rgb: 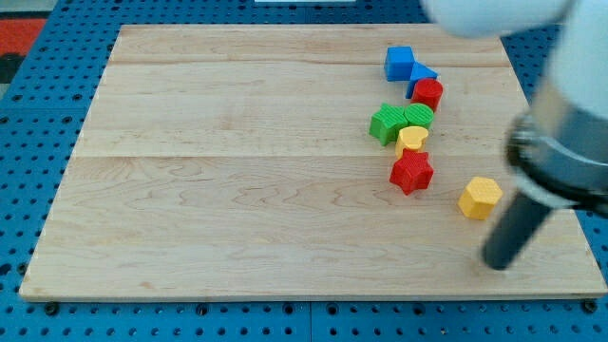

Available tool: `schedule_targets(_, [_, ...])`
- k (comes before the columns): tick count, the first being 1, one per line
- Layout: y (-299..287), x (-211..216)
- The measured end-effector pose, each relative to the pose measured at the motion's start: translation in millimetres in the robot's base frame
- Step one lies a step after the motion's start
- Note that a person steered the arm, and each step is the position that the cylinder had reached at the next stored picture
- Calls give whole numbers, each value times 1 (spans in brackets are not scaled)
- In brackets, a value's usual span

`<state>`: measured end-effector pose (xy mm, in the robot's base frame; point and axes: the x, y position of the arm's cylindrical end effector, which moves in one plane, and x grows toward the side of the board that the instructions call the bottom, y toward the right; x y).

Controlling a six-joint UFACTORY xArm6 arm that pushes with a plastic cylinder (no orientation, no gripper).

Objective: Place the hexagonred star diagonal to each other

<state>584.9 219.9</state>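
Note:
A yellow hexagon block (480, 198) lies at the view's right on the wooden board (237, 171). A red star block (411, 172) lies to its left and slightly higher, a small gap between them. My tip (495, 263) is on the board below and a little right of the yellow hexagon, not touching it. The rod leans up to the right into the arm's grey body (560, 142).
Above the red star a chain of blocks runs up: a yellow heart (412, 139), a green star (387, 123), a green round block (418, 116), a red block (427, 93), a blue triangle-like block (421, 74) and a blue cube (399, 63).

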Motion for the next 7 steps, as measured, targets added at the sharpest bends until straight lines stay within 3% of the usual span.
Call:
schedule_targets(1, [60,-21])
schedule_targets(2, [48,-52])
schedule_targets(4, [-46,-86])
schedule_targets(7, [-81,-100])
